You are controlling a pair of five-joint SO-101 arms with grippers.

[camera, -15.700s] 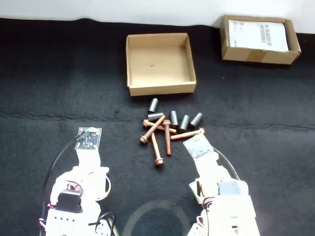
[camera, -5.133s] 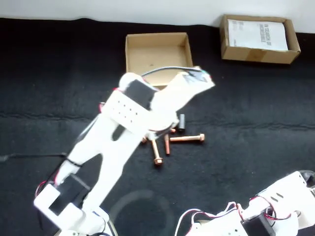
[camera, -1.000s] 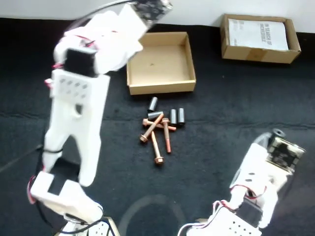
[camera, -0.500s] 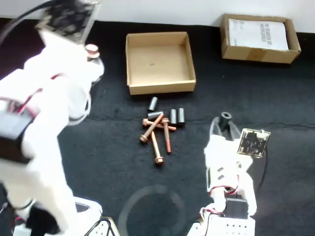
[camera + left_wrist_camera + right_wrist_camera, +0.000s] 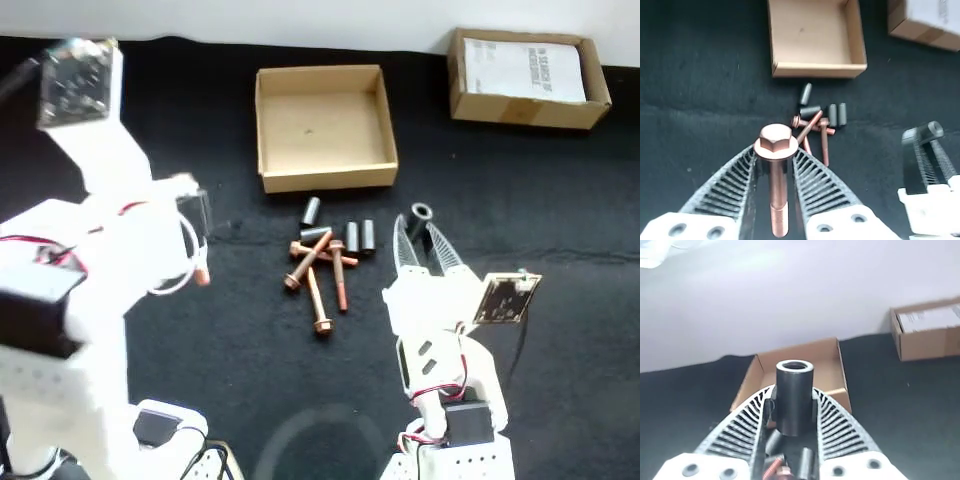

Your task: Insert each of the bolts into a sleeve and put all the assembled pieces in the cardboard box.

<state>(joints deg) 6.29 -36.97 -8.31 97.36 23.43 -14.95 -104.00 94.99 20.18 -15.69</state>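
Since half a second ago, both arms have swung inward in the high view: the left pincer [image 5: 197, 245] now hangs lower, to the left of the pile, and the right pincer [image 5: 419, 232] has come forward to sit just right of it.

The left pincer is clamped on a copper bolt [image 5: 775, 172], its hex head above the fingertips and the threaded shank running back between the jaws. The right pincer is closed around a dark grey sleeve [image 5: 794, 390], held with its open bore facing out past the fingertips.

The step in hand looks like the first mating: each arm carries one half, and the two are well apart. The next move calls for bringing the shank tip in line with the bore, so one pincer must turn until the axes match.

Four more bolts [image 5: 320, 275] lie crossed on the black tabletop [image 5: 540, 250], four loose sleeves [image 5: 352, 236] just beyond them. The cardboard box [image 5: 325, 180] holds nothing yet.
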